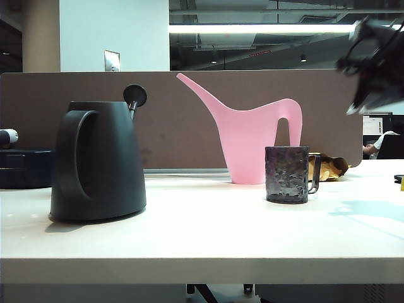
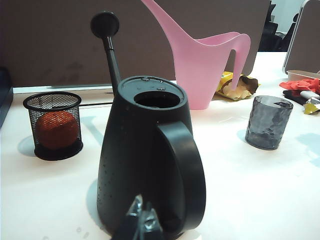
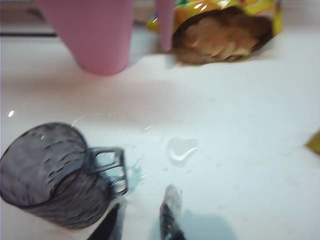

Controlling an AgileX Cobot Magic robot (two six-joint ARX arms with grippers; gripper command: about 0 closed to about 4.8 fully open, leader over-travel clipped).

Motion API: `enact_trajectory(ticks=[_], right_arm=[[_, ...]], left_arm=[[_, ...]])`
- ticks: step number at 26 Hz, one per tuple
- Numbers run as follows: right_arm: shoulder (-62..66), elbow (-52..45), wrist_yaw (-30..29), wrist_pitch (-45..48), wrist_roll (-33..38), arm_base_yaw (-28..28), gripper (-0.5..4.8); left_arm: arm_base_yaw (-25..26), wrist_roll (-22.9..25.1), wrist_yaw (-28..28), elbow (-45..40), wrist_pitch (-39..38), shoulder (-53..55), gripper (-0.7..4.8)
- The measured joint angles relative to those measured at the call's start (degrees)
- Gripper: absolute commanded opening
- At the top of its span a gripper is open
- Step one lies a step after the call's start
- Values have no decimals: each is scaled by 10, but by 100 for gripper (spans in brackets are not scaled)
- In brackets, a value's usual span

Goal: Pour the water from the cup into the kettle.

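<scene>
The black kettle (image 1: 98,164) stands at the table's left, its loop handle facing the left wrist camera and its top opening (image 2: 157,99) uncovered. My left gripper (image 2: 142,220) hangs shut just in front of that handle, holding nothing. The smoky-grey dimpled cup (image 1: 287,175) stands upright on the table right of centre, also seen in the left wrist view (image 2: 269,122). My right gripper (image 1: 371,66) is raised high at the upper right, blurred. In the right wrist view it (image 3: 142,220) is open above the table beside the cup (image 3: 50,175), apart from the cup's handle.
A pink watering can (image 1: 252,139) stands behind the cup, an open snack bag (image 3: 225,30) beside it. A small water puddle (image 3: 181,149) lies on the table near the cup. A mesh holder with an orange ball (image 2: 54,125) stands beyond the kettle.
</scene>
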Motion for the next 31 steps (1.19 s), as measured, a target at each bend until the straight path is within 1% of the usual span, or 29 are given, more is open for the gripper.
enact_trajectory(ticks=[1,2,3,4,6,7,9,12,15,19,22,27,30,31], right_arm=[[-30,0,-12,-10,0,-23,25],[-62,0,-41,-27,0,-52,-9],[-81,0,-65,-38,0,-71,-6],[-113,0,-110,-60,-6,-102,-6],[-138,1,-143,-85,-10,-123,-6],[-170,-15,-155,-96,-13,-132,-6],[-235,-66,-150,-96,-13,-130,-6],[-292,-135,-136,-79,-6,-102,-6],[-326,-170,-135,-82,-2,-84,-6],[-395,-203,-124,-69,11,-75,-6],[-443,-243,-124,-61,16,-50,-6],[-523,-308,-121,-28,31,-46,-6],[-567,-344,-110,-27,32,-47,-6],[-598,-366,-109,-26,32,-47,-6]], left_arm=[[0,0,0,0,0,0,-5],[0,0,0,0,0,0,-5],[0,0,0,0,0,0,-5],[0,0,0,0,0,0,-5],[0,0,0,0,0,0,-5],[0,0,0,0,0,0,-5],[0,0,0,0,0,0,-5],[0,-2,0,0,0,0,-5],[0,-11,0,0,0,0,-5],[0,-13,0,0,0,0,-5],[0,-13,-5,0,0,0,-5],[0,-13,-57,0,0,0,-5],[0,-14,-81,0,0,0,-5],[0,-14,-99,0,0,0,-6]])
